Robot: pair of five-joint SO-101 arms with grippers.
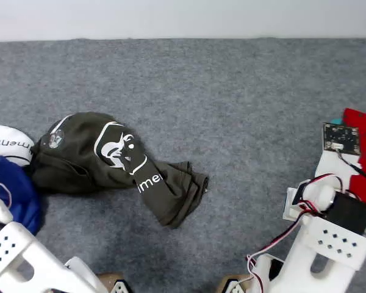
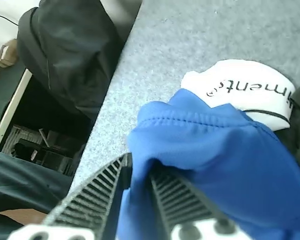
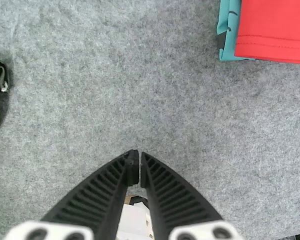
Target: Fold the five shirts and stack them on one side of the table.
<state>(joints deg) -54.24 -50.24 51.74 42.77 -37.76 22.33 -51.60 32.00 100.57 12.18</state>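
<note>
A crumpled dark olive shirt (image 1: 97,159) with white print lies left of the table's middle. At the far left lie a white shirt (image 1: 12,144) (image 2: 245,90) and, nearer the front, a bunched blue shirt (image 1: 15,192) (image 2: 210,160). My left gripper (image 2: 139,172) is shut on a fold of the blue shirt close to the table's left edge. A folded red shirt (image 1: 363,152) (image 3: 275,30) rests on a teal one (image 3: 227,30) at the right edge. My right gripper (image 3: 135,156) hangs shut and empty over bare felt, between the olive shirt and the red stack.
Grey felt (image 1: 232,91) covers the table, with open room across the middle and back. The left arm's white body (image 1: 12,250) and the right arm's (image 1: 329,238) fill the front corners. Beyond the table's left edge (image 2: 107,115) there is a drop with dark cloth (image 2: 70,50).
</note>
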